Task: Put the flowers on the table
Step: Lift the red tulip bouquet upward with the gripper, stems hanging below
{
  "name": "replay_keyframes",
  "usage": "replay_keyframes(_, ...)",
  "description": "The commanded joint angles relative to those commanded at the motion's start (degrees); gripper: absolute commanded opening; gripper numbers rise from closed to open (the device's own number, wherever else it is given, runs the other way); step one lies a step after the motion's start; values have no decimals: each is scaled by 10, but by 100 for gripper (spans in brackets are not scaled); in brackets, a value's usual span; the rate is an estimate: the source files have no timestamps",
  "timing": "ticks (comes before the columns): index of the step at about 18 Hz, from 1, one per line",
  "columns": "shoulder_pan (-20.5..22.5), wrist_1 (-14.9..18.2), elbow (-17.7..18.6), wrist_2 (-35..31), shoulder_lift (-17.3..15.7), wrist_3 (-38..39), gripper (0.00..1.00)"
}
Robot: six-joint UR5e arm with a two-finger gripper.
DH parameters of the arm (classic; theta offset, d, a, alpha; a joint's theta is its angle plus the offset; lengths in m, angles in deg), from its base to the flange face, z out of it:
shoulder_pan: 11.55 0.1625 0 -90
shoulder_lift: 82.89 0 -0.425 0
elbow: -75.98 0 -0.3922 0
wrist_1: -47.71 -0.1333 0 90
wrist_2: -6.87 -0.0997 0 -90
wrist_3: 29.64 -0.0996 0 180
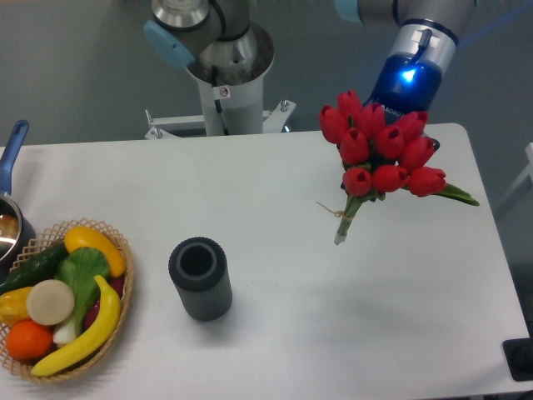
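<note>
The flowers [383, 150] are a bunch of red tulips with green stems tied with thin twine, at the back right. The bunch is tilted, with its stem ends [340, 235] pointing down and left, and it hangs well above the white table [333, 333]. My gripper [423, 133] comes down from the blue-lit wrist behind the blooms. Its fingers are mostly hidden by the tulip heads, and it appears shut on the bunch.
A dark ribbed cylindrical vase [200, 278] stands upright left of centre. A wicker basket of fruit and vegetables [62, 300] sits at the front left, with a pot with a blue handle [10, 208] at the left edge. The robot's base [225, 75] stands behind the table.
</note>
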State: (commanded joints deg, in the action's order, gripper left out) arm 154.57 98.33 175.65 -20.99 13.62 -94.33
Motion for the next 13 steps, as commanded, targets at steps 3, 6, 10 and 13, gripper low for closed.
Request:
replay_keyframes(3, -1, -1, -4, -13, -3, 2, 44)
replay_keyframes(6, -4, 0, -3, -56, -9, 4, 45)
replay_keyframes(10, -4, 3, -1, -68, -23, 7, 45)
replay_keyframes(13, -8, 8, 3, -149, -53, 8, 44)
